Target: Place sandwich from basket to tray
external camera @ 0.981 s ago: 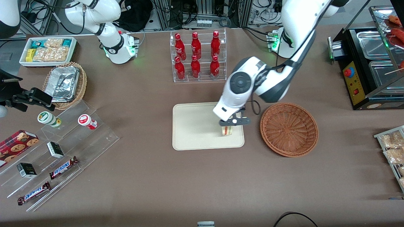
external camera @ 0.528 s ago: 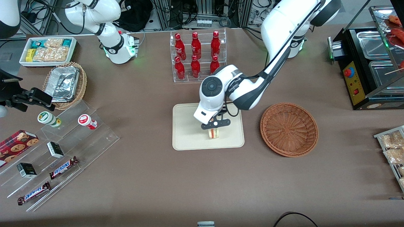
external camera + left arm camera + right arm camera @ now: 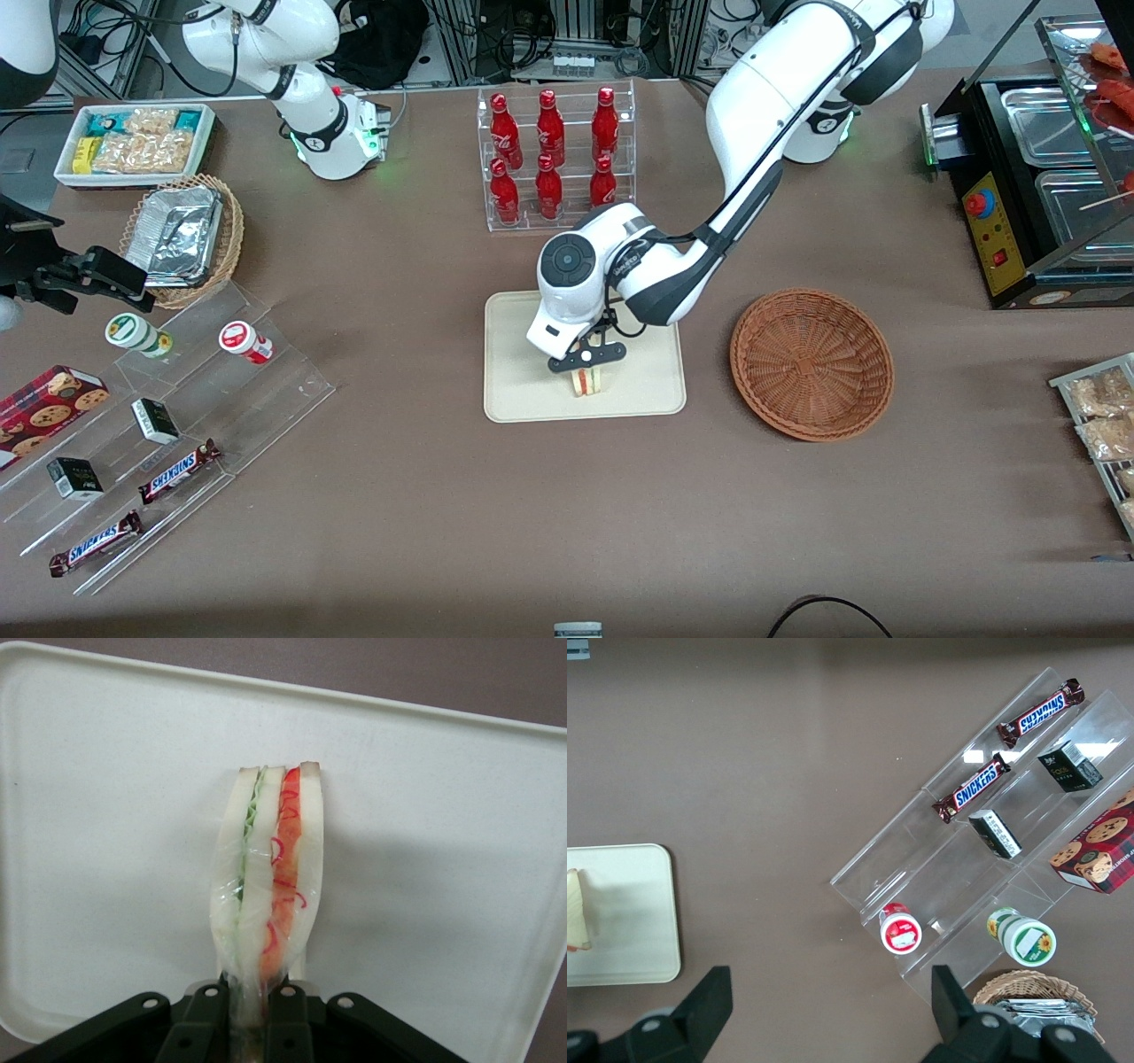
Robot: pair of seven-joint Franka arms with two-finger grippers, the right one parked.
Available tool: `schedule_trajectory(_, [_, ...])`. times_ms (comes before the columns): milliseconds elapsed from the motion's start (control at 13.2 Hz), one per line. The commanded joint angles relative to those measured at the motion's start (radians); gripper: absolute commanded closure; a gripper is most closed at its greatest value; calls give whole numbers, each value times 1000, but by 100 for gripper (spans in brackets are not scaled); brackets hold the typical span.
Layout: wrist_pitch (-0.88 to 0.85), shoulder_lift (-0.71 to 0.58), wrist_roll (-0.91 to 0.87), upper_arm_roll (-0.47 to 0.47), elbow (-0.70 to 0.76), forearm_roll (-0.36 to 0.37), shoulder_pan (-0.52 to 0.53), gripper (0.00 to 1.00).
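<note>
The sandwich (image 3: 268, 895) is a wrapped wedge of white bread with green and red filling. My gripper (image 3: 252, 1010) is shut on its narrow end. In the front view the gripper (image 3: 585, 361) hangs over the cream tray (image 3: 518, 372), and the sandwich (image 3: 586, 382) stands on edge at or just above the tray's surface; whether it touches I cannot tell. In the left wrist view the tray (image 3: 106, 815) fills the background under the sandwich. The round reddish-brown basket (image 3: 811, 363) lies beside the tray, toward the working arm's end, with nothing in it.
A clear rack of red bottles (image 3: 554, 159) stands farther from the front camera than the tray. An acrylic step shelf with candy bars and jars (image 3: 168, 425), a foil-lined basket (image 3: 182, 237) and a snack bin (image 3: 133, 142) lie toward the parked arm's end.
My gripper has carried the sandwich from the tray's edge nearest the basket toward the tray's middle, moving toward the parked arm's end. The grip has stayed shut.
</note>
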Motion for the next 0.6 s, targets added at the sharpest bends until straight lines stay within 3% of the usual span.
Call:
schedule_trajectory(0, [-1,9,-16,7,31,24,-13,1])
schedule_trajectory(226, [-13,-17,-19,6,33,84,-11,0])
schedule_trajectory(528, [-122,-126,-16,5,23,81,1,0])
